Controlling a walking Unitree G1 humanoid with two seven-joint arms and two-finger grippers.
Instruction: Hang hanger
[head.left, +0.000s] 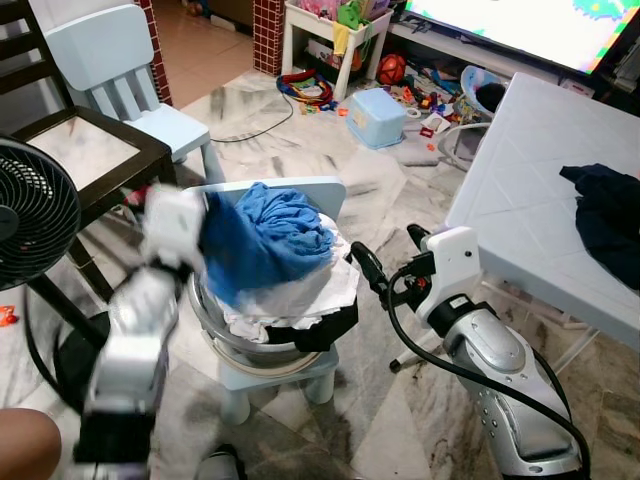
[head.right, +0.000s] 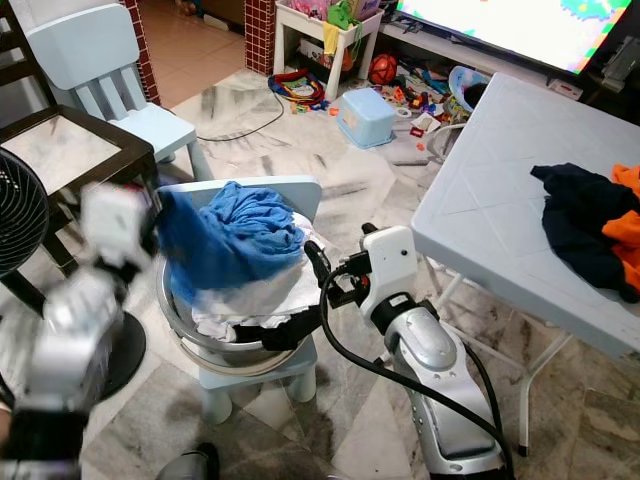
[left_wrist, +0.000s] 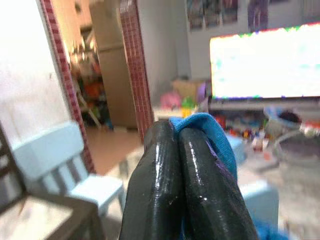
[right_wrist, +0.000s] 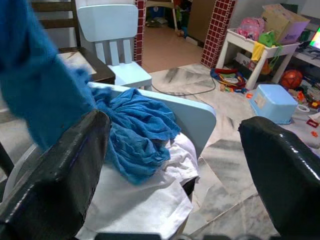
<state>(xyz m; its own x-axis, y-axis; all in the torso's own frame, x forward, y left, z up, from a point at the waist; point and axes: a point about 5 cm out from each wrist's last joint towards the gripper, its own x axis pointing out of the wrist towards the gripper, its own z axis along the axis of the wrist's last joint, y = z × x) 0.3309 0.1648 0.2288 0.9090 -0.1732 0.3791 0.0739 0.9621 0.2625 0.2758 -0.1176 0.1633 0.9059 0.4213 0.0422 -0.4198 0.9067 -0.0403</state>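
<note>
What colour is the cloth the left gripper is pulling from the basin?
Blue. The cloth shows best in the left wrist view, pinched by the left gripper.

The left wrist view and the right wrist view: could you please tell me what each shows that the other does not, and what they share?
The left wrist view has the left gripper shut, a fold of the blue cloth pinched between its fingers, with a bright television screen behind. The right wrist view has the right gripper open, pointing at the laundry basin: white cloth under the blue, and a blue box on the floor. Both show the blue cloth, the pale blue child's chair and the red brick pillar.
</note>
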